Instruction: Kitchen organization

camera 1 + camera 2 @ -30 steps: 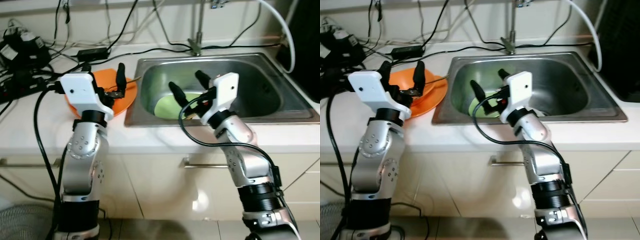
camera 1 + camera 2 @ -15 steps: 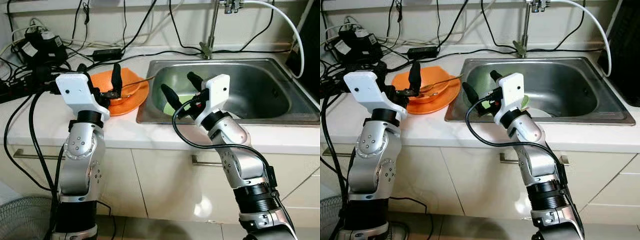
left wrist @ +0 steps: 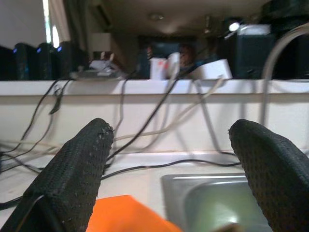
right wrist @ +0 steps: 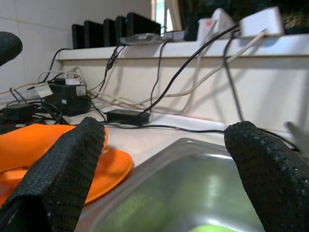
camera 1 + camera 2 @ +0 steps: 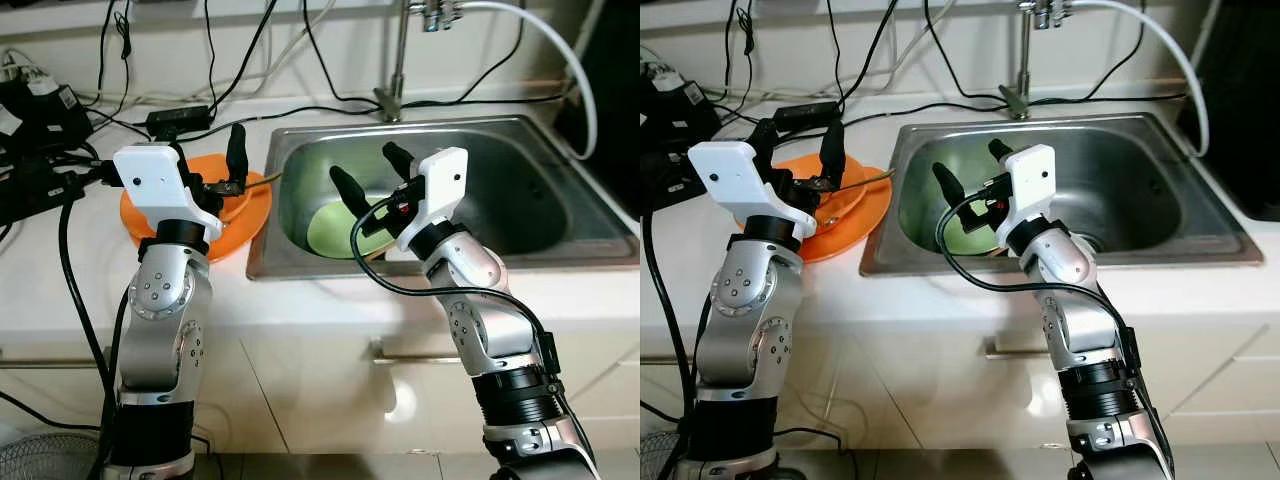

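View's swung back, you're squarer to the sink (image 5: 560, 240) now; both grippers spread, empty. Left gripper (image 5: 205, 165) over orange plate (image 5: 245, 215), right gripper (image 5: 372, 178) above green plate (image 5: 335, 222). Nothing grabbed yet.

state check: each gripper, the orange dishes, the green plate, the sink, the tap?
left gripper: open, empty, raised over the orange plate.
right gripper: open, empty, raised over the sink's left side.
orange plate: on the counter left of the sink, carrying a bowl.
orange bowl: on that plate, utensil resting in it.
green plate: lying in the sink.
sink: no standing water visible.
tap: no water running.
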`<state>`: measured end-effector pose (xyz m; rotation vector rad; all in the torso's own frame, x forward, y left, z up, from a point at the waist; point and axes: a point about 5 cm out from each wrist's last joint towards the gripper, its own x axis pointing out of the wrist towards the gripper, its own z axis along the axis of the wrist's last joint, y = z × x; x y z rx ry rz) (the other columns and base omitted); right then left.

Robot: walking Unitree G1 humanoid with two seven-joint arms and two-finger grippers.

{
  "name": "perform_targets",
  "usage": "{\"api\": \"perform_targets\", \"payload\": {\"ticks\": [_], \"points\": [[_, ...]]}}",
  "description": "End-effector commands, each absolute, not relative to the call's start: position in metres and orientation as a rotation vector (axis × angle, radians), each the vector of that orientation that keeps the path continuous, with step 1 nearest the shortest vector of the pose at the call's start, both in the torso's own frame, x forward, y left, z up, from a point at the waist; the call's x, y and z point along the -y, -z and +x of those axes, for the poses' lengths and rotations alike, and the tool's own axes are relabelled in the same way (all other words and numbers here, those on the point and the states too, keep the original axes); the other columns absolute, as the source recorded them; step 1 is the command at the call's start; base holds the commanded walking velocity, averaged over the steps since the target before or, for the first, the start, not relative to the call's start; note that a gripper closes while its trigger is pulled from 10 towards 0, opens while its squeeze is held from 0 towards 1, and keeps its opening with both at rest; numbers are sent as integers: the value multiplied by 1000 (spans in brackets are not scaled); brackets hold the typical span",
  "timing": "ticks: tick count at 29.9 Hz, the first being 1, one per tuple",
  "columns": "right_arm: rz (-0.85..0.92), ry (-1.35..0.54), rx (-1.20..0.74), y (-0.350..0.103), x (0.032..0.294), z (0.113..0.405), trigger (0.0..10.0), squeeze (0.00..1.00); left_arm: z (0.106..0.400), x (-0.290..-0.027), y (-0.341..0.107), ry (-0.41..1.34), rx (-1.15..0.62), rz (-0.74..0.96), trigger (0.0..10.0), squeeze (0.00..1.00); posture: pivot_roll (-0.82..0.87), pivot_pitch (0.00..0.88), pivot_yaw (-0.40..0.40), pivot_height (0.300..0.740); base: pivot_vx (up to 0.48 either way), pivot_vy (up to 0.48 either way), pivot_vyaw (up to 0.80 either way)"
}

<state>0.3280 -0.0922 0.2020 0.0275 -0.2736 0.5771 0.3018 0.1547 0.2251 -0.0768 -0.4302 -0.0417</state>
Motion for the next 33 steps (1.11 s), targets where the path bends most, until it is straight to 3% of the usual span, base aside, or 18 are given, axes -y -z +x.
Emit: {"api": "perform_targets", "payload": {"ticks": [1,33], "points": [[20,-589,287,-205,89,328,10000,0,301,-154,-232,58,463,-93,10000,0,-18,0,100,740,0,0,0],[61,-610,198,-197,88,330,10000,0,298,-154,-224,25,424,-37,10000,0,-16,0,100,740,0,0,0]]}}
